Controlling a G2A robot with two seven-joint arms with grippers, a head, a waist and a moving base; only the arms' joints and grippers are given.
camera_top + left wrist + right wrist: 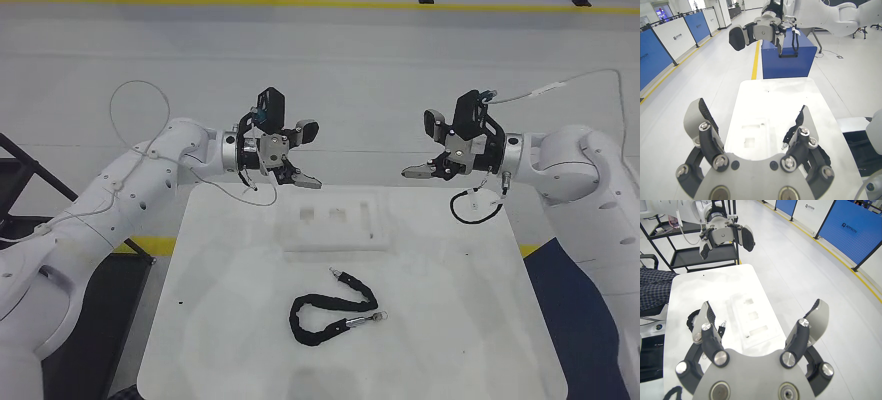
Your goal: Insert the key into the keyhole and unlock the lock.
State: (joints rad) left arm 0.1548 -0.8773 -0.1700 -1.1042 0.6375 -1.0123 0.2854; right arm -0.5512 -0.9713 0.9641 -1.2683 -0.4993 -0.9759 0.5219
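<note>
Near middle of table: black fabric-sleeved chain lock [297,320] lies loosely looped on the white table [200,330], free of both arms. Being limp, it may slide or twist if nudged.
Chain's right end: small metal piece [376,318], perhaps the key but too small to tell. Lying flat, it could slip out of a pinch.
Beyond the chain: white recessed plastic tray [330,236], a possible snag for a dragged chain.
Far edge: left gripper [311,156] and right gripper [420,147] hover empty with fingers spread wide, well apart from the lock. An unbraced lock would likely swivel away from the key.
</note>
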